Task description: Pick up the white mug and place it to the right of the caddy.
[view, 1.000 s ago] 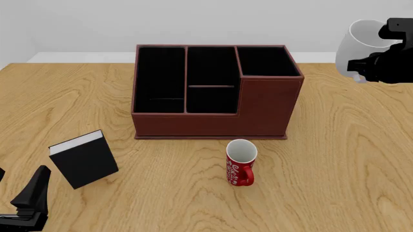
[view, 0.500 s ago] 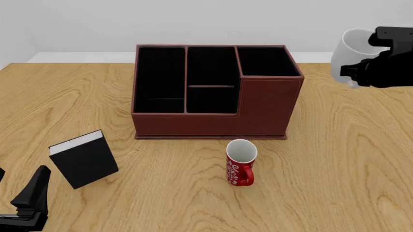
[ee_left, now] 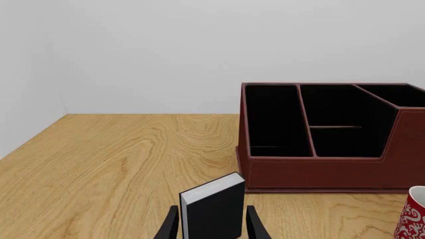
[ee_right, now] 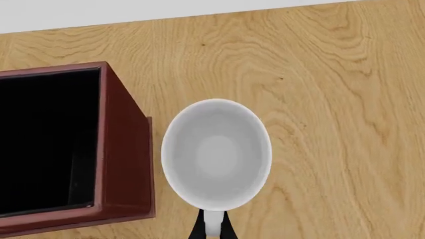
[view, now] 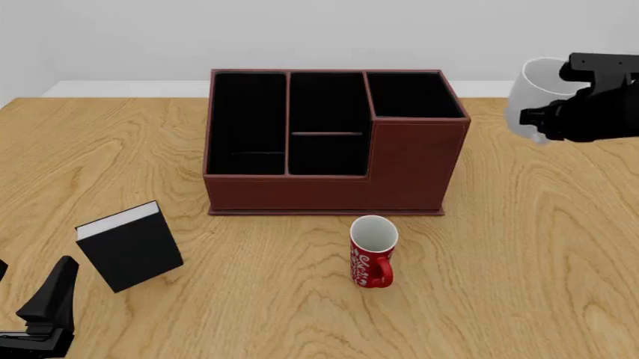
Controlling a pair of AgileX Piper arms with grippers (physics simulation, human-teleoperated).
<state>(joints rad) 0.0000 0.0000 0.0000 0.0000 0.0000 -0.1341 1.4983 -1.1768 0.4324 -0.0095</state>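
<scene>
The white mug (view: pixel 532 101) is being held up in the air by the right gripper (view: pixel 559 112), well above the table (view: pixel 519 247). From the right wrist camera, the 2 dark fingers (ee_right: pixel 198 230) are being seen pinched on the mug's handle (ee_right: pixel 212 226) — only their tips are showing at the edge of that picture. The mug's open mouth (ee_right: pixel 216 153) is being looked straight into there, round and white, with nothing inside.

In the front view the white mug is being carried to the right of the caddy (view: pixel 334 146), near its tall end, with a gap between the 2. From the wrist camera, the caddy's brown wall (ee_right: pixel 123 149) is showing just beside the mug's rim.

The caddy is sitting in the middle of the table, with 4 black-lined compartments open at the top. A red mug (view: pixel 372 250) with a white pattern is standing upright just in front of the caddy — not touching it.

The left gripper (view: pixel 45 310) is being kept low at the near left corner. Its 2 fingers (ee_left: pixel 171 226) are spread apart, with nothing between them. A black book (view: pixel 130 245) with white pages is standing just ahead of them.
</scene>
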